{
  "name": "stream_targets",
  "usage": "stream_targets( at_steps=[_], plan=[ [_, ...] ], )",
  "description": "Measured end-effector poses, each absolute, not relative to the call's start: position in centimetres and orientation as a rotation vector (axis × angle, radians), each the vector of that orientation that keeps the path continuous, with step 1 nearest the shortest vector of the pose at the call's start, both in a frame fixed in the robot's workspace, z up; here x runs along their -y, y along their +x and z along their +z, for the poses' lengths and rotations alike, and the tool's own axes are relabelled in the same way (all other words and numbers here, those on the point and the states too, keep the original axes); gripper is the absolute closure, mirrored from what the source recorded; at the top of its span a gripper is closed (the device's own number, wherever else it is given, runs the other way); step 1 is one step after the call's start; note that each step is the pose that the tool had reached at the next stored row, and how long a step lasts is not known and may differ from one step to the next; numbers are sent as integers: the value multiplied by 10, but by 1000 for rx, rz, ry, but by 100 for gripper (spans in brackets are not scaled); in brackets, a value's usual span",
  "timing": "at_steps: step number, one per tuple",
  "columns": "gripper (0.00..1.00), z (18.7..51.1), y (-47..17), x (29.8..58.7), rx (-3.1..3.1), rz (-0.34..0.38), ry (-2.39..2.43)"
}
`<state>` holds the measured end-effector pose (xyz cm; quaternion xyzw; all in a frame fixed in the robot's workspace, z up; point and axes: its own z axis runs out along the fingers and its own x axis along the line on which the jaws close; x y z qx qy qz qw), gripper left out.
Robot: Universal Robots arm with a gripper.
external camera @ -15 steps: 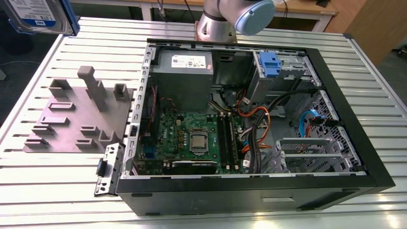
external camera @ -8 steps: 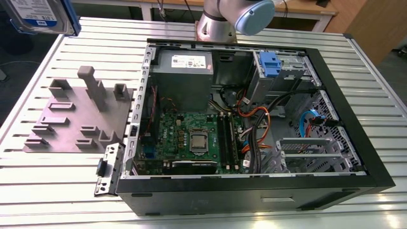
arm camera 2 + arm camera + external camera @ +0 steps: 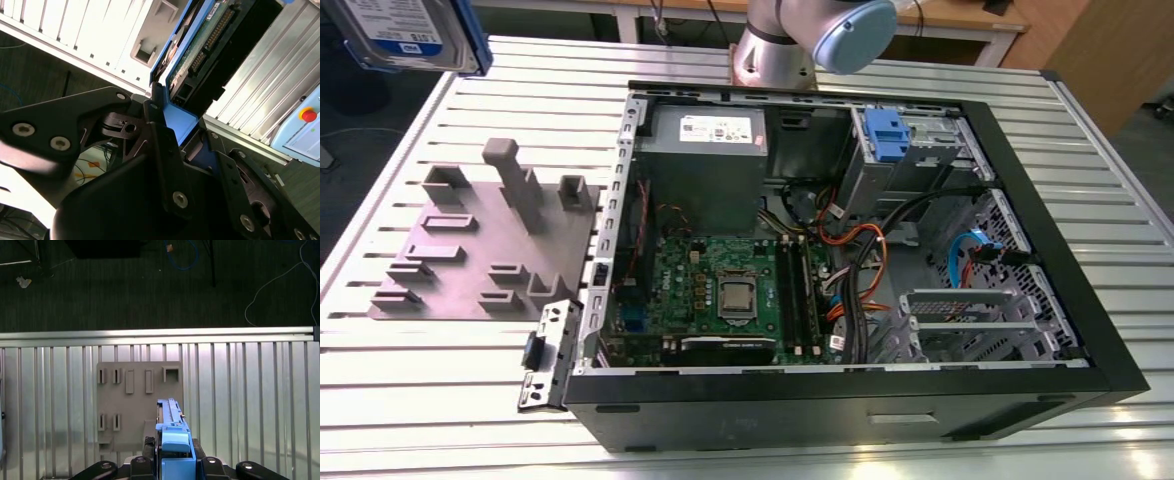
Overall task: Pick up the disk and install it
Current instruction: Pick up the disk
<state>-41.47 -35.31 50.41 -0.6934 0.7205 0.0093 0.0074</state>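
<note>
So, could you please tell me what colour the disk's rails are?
Blue; the first wrist view shows the rails best, on the disk.

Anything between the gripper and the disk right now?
The blue rails. In the first wrist view the gripper is shut on the rails that hold the disk.
</note>
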Motion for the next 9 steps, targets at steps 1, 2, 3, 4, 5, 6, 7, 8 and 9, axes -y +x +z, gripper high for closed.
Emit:
stream_targets(
  at_steps=[1, 2, 3, 4, 5, 6, 7, 8, 9],
  plan=[
    [63, 504, -414, 353, -2253, 29, -2168],
    [63, 504, -414, 353, -2253, 29, -2168],
    [63, 504, -414, 353, -2253, 29, -2168],
    [63, 504, -414, 353, -2253, 29, -2168],
    [63, 504, -413, 353, -2253, 29, -2168],
    [63, 504, -413, 353, -2253, 29, -2168],
    [63, 504, -413, 353, -2253, 29, -2168],
    [63, 504, -412, 353, -2253, 29, -2168],
    [63, 504, -412, 353, -2253, 29, -2168]
  ],
)
